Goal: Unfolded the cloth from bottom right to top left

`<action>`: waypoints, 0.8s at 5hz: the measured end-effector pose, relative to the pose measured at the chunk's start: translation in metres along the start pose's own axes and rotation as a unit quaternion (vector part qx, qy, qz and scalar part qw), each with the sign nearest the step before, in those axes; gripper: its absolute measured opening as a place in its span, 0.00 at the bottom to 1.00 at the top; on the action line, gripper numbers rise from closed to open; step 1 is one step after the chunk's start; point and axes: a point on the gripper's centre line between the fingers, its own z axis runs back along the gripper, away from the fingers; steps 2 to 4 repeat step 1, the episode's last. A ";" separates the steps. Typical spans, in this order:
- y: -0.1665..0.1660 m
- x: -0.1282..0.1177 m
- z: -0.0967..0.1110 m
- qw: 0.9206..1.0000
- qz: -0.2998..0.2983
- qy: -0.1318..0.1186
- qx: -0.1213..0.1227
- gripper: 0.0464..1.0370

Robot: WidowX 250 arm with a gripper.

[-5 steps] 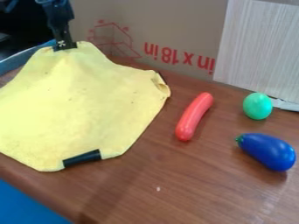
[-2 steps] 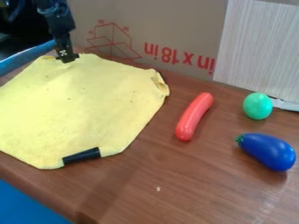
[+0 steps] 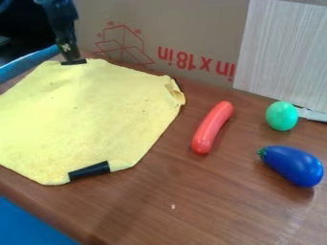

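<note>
See yellow fabric cloth [image 3: 96,115], mostly flat, w/ black strip [image 3: 90,171] at near edge, on brown wooden table [image 3: 147,210]. See black robot tool [image 3: 70,58] at cloth's far edge; can't tell open vs. closed. R of cloth, see curved red toy sausage [image 3: 212,127], then, farther R, green toy egg [image 3: 281,116] & blue toy eggplant [image 3: 294,166]. Behind cloth, see tan cardboard [image 3: 191,28] w/ red print.

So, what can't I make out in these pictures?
In the camera view:
Underside of the yellow fabric cloth: hidden by its top.
The cloth's leftmost part: cut off by the left edge.
Upper part of the black robot arm: cut off by top edge.
Pale speck on the brown wooden table: too small to identify.
</note>
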 end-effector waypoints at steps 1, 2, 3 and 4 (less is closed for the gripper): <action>0.000 -0.010 0.041 0.999 0.037 -0.012 0.010 0.96; 0.000 -0.010 0.041 0.999 0.037 -0.012 0.010 0.96; 0.000 -0.010 0.041 0.999 0.037 -0.012 0.010 0.96; 0.000 -0.010 0.041 0.999 0.037 -0.012 0.010 0.96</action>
